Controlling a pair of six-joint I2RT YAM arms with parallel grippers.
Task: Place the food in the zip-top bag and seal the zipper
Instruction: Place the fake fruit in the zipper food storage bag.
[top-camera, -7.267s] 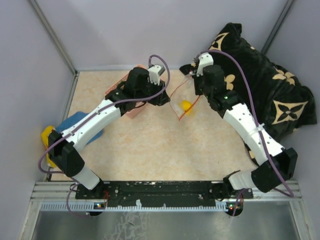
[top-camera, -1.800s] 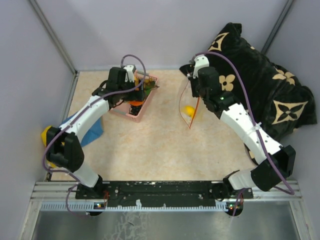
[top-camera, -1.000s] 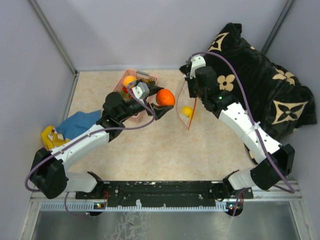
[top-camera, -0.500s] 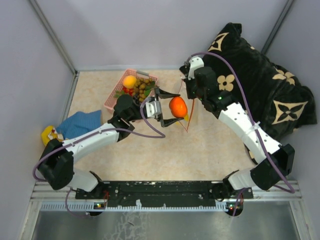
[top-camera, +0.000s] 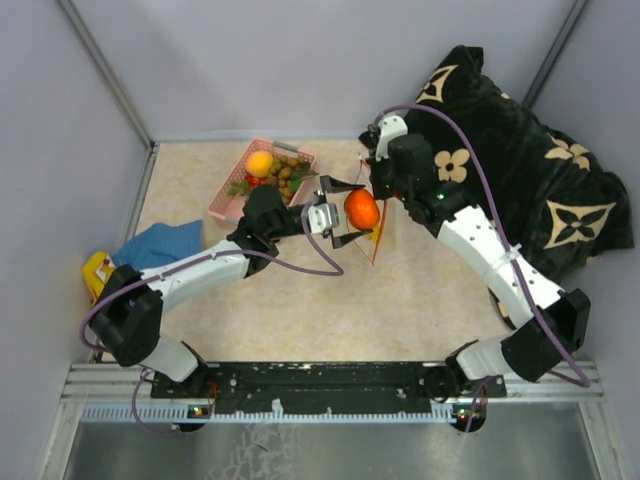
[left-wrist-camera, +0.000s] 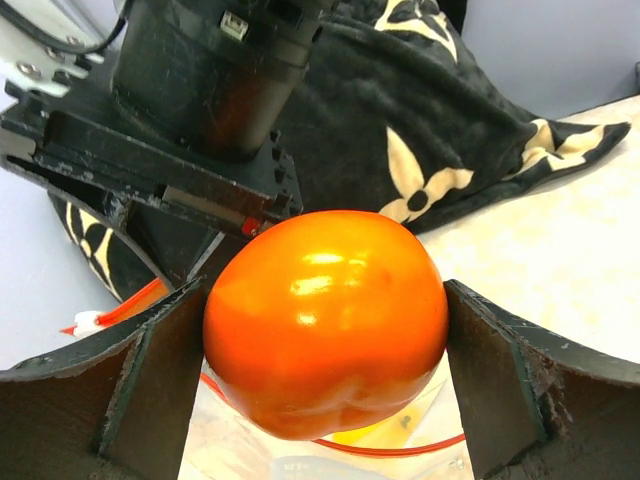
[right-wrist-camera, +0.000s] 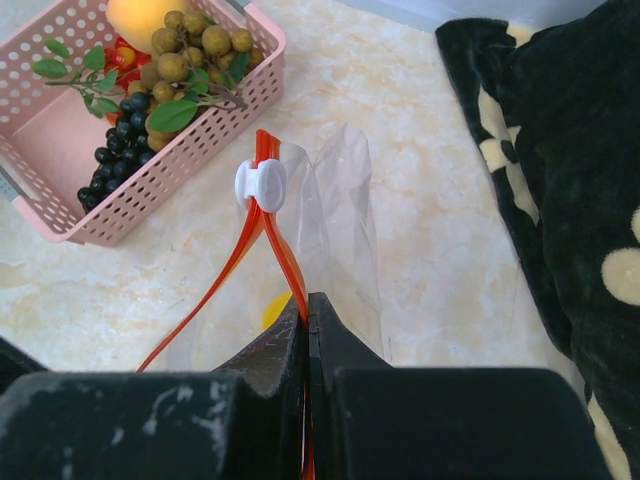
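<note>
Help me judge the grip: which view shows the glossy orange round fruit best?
The left wrist view: the glossy orange round fruit fills the frame, clamped in the left gripper. The top external view shows it small, beside the clear plastic bag. The right wrist view does not show it.

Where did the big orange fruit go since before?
Yes, it moved. The orange fruit, held by the left gripper, moved right, away from the pink basket, toward the black cushion and the zip-top bag.

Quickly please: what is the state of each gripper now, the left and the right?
Left gripper: closed on the orange fruit, jaws wide around it.
Right gripper: closed, pinching the zipper of the zip-top bag.
</note>
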